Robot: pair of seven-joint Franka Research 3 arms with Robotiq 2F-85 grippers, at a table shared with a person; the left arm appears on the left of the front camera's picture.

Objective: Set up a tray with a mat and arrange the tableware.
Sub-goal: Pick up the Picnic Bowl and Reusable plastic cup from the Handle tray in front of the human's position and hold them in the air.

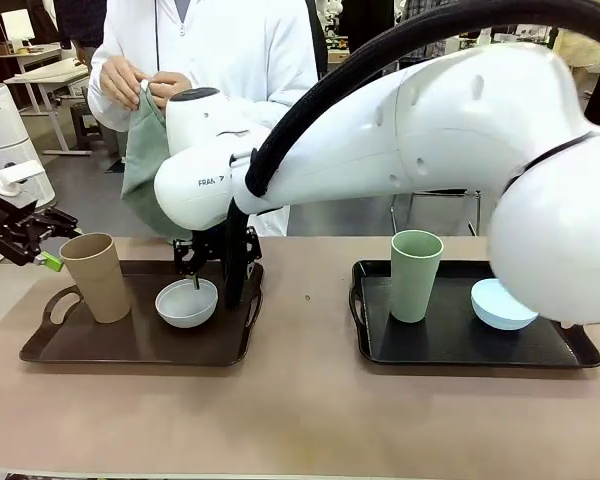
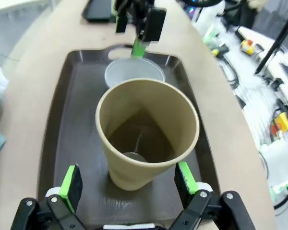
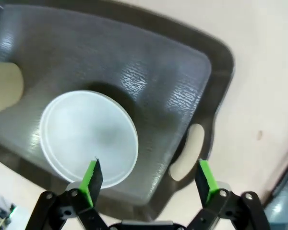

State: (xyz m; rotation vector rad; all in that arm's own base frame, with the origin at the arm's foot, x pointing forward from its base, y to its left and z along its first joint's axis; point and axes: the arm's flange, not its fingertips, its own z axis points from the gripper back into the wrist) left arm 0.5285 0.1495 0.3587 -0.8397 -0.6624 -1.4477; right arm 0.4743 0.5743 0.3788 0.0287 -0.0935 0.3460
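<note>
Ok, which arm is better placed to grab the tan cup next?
Left: its open gripper is lined up on the tan cup, close beside it; the right gripper hangs over the white bowl.

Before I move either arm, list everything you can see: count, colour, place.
tray: 2, dark; left tray and right tray, side by side on the table
cup: 2; tan cup on left tray, green cup on right tray
bowl: 2; white bowl on left tray, blue bowl on right tray
cloth: 1, green, far side
table: 1, beige
person's hands: 2, holding the cloth
left claw: 1, black, open, facing tan cup
right claw: 1, black, open, over white bowl's rim
</note>
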